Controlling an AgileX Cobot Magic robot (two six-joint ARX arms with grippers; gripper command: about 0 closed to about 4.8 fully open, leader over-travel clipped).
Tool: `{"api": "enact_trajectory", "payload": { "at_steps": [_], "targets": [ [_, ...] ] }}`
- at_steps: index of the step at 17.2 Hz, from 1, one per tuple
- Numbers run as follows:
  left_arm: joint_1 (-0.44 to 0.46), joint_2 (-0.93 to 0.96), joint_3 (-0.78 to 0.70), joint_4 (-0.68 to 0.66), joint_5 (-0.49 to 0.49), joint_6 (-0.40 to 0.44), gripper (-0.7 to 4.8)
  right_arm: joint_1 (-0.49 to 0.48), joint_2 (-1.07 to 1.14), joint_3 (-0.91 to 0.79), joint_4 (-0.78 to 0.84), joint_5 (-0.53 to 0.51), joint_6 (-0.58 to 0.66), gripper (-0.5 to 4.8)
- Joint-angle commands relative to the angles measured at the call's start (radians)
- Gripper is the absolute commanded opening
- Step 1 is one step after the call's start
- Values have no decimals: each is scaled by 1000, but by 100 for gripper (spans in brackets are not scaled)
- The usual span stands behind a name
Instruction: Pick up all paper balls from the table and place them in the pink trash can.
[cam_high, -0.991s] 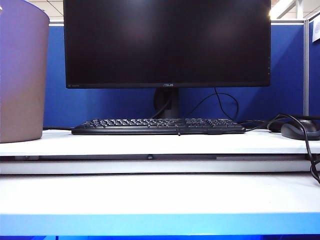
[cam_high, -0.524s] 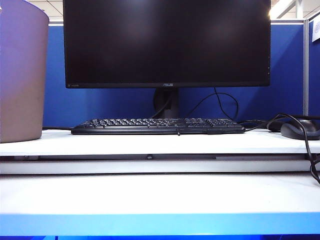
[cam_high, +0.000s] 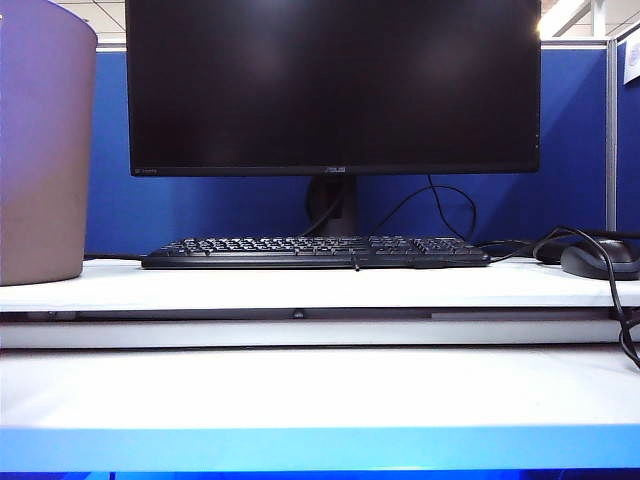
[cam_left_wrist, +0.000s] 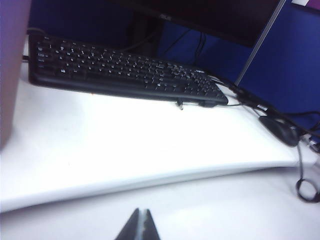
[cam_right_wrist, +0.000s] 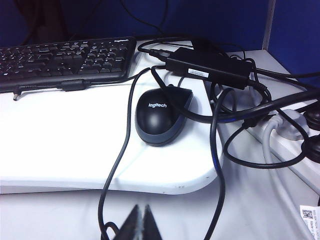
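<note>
On the raised shelf of the table, far left in the exterior view, sits the pink trash can, beside the kbd under the monitor. No paper balls visible in any view. Left gripper hangs over the lower tabletop, fingers pressed together, holding nothing. Right gripper also pressed tight, empty, near the mouse and tangled cables.
</note>
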Motion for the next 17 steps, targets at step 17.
{"api": "enact_trajectory", "payload": {
  "at_steps": [17],
  "targets": [
    [1,0,-59,39,-83,126,-6,1,-2,-2,13,0,-3,-5]
  ]
}}
